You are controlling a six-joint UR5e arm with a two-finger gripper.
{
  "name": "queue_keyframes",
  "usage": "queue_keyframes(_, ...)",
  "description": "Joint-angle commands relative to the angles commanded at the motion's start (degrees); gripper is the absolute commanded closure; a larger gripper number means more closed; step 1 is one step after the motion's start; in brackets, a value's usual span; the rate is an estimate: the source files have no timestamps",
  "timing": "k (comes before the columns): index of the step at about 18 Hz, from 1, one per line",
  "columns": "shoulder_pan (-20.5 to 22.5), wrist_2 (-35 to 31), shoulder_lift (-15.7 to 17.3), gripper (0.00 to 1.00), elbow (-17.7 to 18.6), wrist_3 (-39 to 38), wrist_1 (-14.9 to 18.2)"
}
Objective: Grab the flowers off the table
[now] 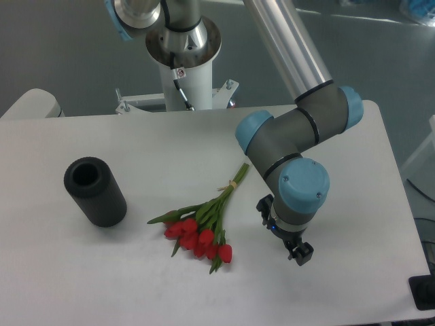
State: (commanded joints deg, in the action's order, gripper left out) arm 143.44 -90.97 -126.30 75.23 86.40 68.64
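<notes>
Arm: bent low over the table (102,272); gripper (300,255) right of the flowers (202,231), apart from them
Gripper: fingers' spacing unclear; holding nothing
Flowers: lying flat on the table, near the black cylinder (95,191)

The bunch of red tulips with green stems (204,227) lies on the flat white table (102,285). A black cylinder (95,191) stands to its left, the two-finger gripper (300,255) to its right.
</notes>
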Motion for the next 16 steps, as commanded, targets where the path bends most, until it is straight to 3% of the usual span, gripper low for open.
queue_keyframes(14, 0.0, 0.3, 0.4, 0.00, 0.5, -0.1, 0.0)
queue_keyframes(16, 0.1, 0.4, 1.3, 0.00, 2.0, -0.1, 0.2)
